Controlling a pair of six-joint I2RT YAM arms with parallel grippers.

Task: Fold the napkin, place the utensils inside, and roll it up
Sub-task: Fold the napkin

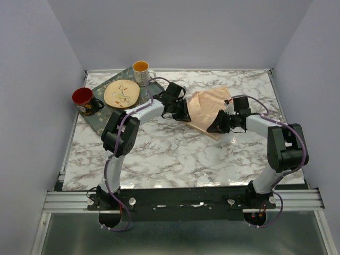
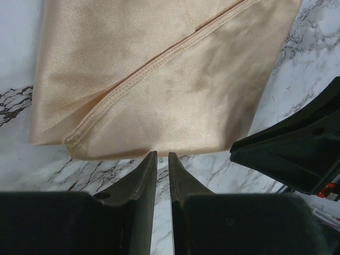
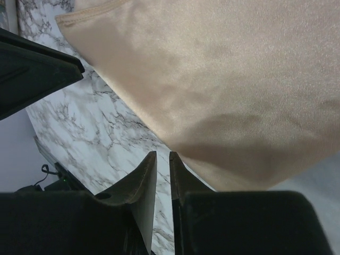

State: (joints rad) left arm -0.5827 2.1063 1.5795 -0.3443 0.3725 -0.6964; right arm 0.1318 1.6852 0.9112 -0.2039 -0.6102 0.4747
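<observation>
I am watching the folded napkin (image 1: pixel 208 108) lying on the tabletop (image 1: pixel 175 154), a little right of its centre, between the two arms. The left tool (image 2: pixel 162 155) is sitting at the napkin's left edge with its jaws drawn nearly together. The right tool (image 3: pixel 162 154) is sitting the same way at the right edge. Neither is pinching cloth.
</observation>
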